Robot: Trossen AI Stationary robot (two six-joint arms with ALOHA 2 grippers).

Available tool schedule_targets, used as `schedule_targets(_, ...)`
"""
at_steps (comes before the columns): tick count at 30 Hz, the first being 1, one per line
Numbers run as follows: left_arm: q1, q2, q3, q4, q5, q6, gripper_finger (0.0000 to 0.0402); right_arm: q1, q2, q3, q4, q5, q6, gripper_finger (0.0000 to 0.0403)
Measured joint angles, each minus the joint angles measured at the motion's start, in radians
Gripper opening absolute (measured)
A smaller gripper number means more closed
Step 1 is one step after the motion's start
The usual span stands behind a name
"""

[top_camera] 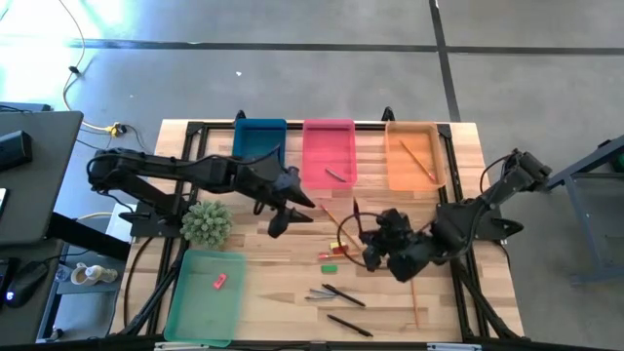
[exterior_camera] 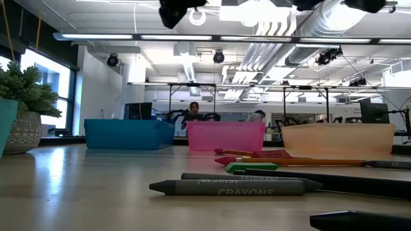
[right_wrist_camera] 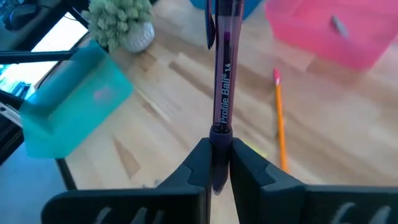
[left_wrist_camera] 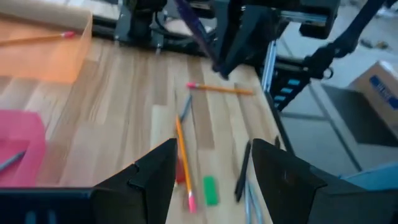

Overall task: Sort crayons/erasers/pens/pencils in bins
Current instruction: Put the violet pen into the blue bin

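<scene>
Purple pen [right_wrist_camera: 222,81] stands clamped in the right pincer [right_wrist_camera: 217,163], its long axis running crosswise to the fingers, above the middle of the wooden surface [top_camera: 263,268]. The blue bin [top_camera: 259,136] lies beyond the left pincer [top_camera: 283,219], which hangs released.

A pale, matt wooden plank table [top_camera: 292,292] was seen. Beside it, translucent smooth plastic was shown by the purple pen [right_wrist_camera: 222,81], and glossy plastic by the pink bin [right_wrist_camera: 323,37].
</scene>
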Motion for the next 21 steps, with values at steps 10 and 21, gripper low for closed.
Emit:
schedule_targets(10,0.002,0.026,0.000,0.212,-0.015,-0.113,0.0197,-0.095,-0.101,0.000,0.117,0.000,-0.376,0.0021)
schedule_targets(21,0.002,0.027,0.000,0.385,-0.090,-0.162,0.0197,-0.215,-0.130,0.001,0.362,-0.129,-0.737,0.0021)
